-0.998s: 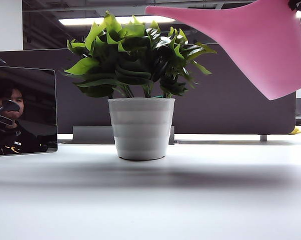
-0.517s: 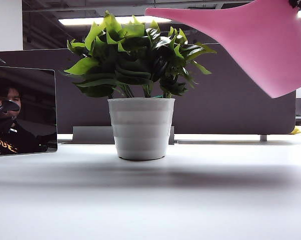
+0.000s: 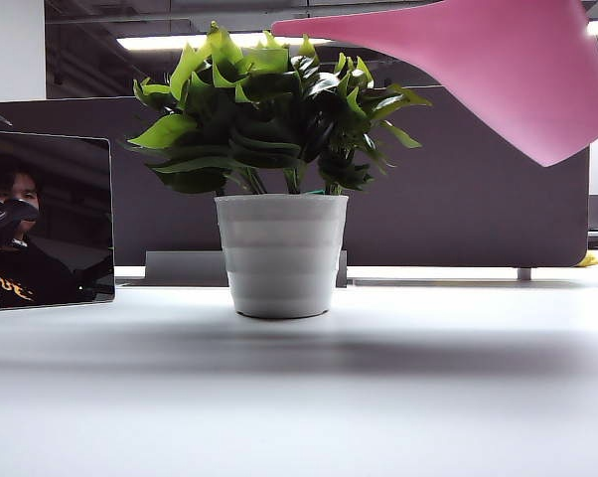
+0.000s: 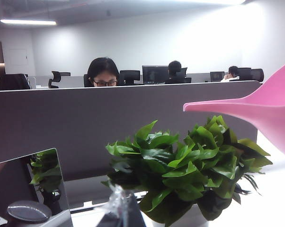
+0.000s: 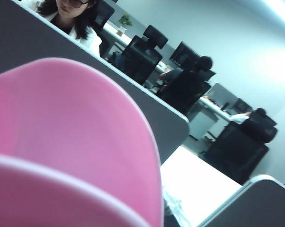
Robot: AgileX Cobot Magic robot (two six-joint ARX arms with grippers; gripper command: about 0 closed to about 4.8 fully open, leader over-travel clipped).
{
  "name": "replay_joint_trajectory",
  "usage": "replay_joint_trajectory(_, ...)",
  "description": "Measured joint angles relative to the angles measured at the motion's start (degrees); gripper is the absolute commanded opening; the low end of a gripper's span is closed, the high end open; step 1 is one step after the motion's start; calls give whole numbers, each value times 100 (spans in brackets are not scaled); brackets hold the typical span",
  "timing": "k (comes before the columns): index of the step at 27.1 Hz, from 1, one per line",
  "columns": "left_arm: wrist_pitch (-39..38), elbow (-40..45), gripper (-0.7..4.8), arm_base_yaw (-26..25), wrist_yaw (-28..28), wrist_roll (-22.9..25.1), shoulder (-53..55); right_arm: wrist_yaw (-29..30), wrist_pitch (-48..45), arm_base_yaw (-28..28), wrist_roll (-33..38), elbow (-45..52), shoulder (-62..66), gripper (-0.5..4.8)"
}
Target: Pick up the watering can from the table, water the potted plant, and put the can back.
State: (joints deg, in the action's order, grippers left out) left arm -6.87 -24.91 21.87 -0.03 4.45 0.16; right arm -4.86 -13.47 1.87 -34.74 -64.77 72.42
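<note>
Above the potted plant (image 3: 279, 109), the watering can (image 3: 498, 70) is seen raised in the air in the exterior view, its body at the upper right and its long tapering spout reaching leftward until the tip lies over the crown of the leaves. No part of the can touches the leaves or the table (image 3: 299, 397). The plant stands in a round, ribbed white pot (image 3: 281, 253) near the middle of the table.

No brand, label or legible writing is found on the can or the pot.

Directly in front of the right end effector's camera, the can (image 5: 71, 142) fills most of the right wrist view, its smooth pink wall and pale rim lying very close. The right end effector itself is not shown in any view, but it is closed on the can, though the exact gripped spot cannot be made out.

From the left wrist view, the plant (image 4: 185, 165) is seen ahead and below, with the can's spout (image 4: 227, 108) passing just over its leaves from the side. The left end effector is empty, but whether it is open or closed cannot be told.

A grey partition (image 3: 458, 199) is seen behind the table, and a dark reflective panel (image 3: 46, 219) stands at the left of the exterior view.
</note>
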Motion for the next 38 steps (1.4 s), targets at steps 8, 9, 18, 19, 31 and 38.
replay_joint_trajectory(8,-85,0,-5,0,2,0,2,-122,7,7,-420,-149,0,-1)
replay_joint_trajectory(9,-92,0,-5,0,2,0,2,-133,35,7,-470,-168,2,-1)
replay_joint_trajectory(18,-227,0,-5,0,2,0,2,-157,105,120,-817,-385,0,-1)
replay_joint_trajectory(19,-232,0,-5,0,2,0,2,-162,101,136,-887,-407,2,-1)
replay_joint_trajectory(31,-319,0,-5,0,2,0,2,-264,105,146,-1261,-431,0,-1)
replay_joint_trajectory(38,-321,0,-5,0,2,-2,2,-264,87,164,-1425,-717,0,-1)
